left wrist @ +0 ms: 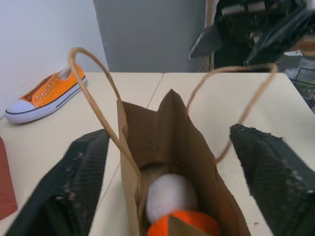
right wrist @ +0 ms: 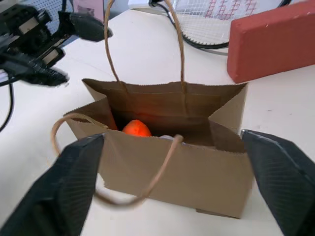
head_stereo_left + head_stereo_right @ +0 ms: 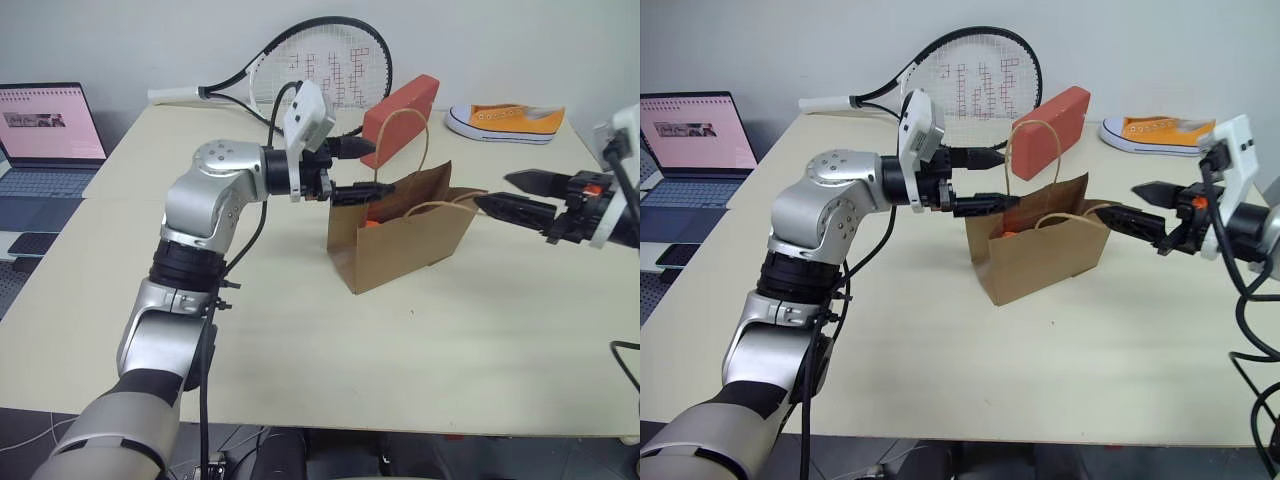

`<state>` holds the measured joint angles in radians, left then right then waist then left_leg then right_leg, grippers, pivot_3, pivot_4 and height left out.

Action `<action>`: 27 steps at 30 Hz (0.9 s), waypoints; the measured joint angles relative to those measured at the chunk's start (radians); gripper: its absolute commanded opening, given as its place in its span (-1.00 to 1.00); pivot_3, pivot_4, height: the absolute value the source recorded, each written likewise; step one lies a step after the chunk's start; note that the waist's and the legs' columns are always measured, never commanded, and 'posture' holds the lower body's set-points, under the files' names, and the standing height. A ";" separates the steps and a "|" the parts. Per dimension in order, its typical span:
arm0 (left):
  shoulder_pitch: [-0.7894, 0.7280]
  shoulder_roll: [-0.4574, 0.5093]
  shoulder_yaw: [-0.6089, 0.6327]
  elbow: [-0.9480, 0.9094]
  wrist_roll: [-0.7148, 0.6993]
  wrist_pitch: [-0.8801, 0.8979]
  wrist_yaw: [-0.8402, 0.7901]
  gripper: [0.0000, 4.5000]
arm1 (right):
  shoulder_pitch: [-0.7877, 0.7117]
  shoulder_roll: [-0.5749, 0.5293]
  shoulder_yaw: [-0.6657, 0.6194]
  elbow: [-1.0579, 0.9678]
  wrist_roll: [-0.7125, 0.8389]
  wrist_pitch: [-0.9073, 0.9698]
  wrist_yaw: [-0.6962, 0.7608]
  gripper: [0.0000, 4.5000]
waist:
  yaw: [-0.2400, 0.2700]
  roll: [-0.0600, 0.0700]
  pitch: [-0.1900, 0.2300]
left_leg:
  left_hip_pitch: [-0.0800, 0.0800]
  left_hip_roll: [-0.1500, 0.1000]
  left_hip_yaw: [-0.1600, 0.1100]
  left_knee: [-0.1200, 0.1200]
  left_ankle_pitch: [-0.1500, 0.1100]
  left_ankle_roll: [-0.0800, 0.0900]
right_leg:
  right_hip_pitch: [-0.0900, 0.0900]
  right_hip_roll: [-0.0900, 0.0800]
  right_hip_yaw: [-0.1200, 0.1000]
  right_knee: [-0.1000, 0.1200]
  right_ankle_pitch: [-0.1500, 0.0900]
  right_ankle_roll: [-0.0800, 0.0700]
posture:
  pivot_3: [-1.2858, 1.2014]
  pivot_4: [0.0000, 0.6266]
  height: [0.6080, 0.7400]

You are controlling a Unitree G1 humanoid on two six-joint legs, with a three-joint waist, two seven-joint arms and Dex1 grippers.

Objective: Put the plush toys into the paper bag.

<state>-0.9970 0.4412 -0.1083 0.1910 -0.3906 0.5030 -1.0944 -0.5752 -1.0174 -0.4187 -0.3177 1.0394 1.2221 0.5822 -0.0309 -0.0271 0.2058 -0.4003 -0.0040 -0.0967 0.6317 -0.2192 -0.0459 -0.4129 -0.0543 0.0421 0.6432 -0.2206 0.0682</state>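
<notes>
bag upright so toys stay in | white plush + carrot inside | left gripper and right gripper both spread open, gripping nothing, flanking bag ends | looks done

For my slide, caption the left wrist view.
Open left gripper straddling the paper bag, with the white plush toy and orange carrot inside.

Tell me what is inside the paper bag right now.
Inside the paper bag lie a white plush toy and an orange one. Their lower parts and the bag's floor are hidden by its walls.
</notes>
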 measured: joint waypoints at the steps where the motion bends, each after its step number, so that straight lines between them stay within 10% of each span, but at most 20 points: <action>1: 0.012 0.008 0.009 -0.015 -0.001 0.007 0.014 0.99 | 0.008 -0.020 0.000 0.001 -0.008 -0.021 0.030 1.00 | 0.000 0.000 0.000 | 0.000 0.000 0.000 0.000 0.000 0.000 | 0.000 0.000 0.000 0.000 0.000 0.000 | 0.03 -0.52 1.00; 14: 0.332 0.105 0.233 -0.322 -0.148 0.112 0.148 0.99 | 0.304 -0.108 -0.075 -0.087 -0.198 -0.362 0.343 1.00 | 0.001 0.000 0.000 | 0.001 0.000 0.001 0.000 0.000 0.000 | 0.000 0.000 0.001 0.000 0.000 0.001 | 0.03 -0.52 1.00; 27: 0.575 -0.037 0.075 -0.491 -0.064 -0.019 0.317 0.99 | 0.359 -0.059 -0.005 -0.274 -0.141 -0.358 0.323 1.00 | 0.006 0.000 0.000 | 0.002 0.000 0.001 0.003 0.000 0.000 | 0.003 0.000 0.001 0.000 -0.001 -0.002 | 0.03 -0.52 1.00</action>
<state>-0.4215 0.4043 -0.0334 -0.2999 -0.4550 0.4835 -0.7771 -0.2164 -1.0765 -0.4238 -0.5912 0.8987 0.8637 0.9050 -0.0254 -0.0274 0.2056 -0.3984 -0.0039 -0.0952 0.6345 -0.2192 -0.0461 -0.4097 -0.0545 0.0432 0.6429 -0.2219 0.0664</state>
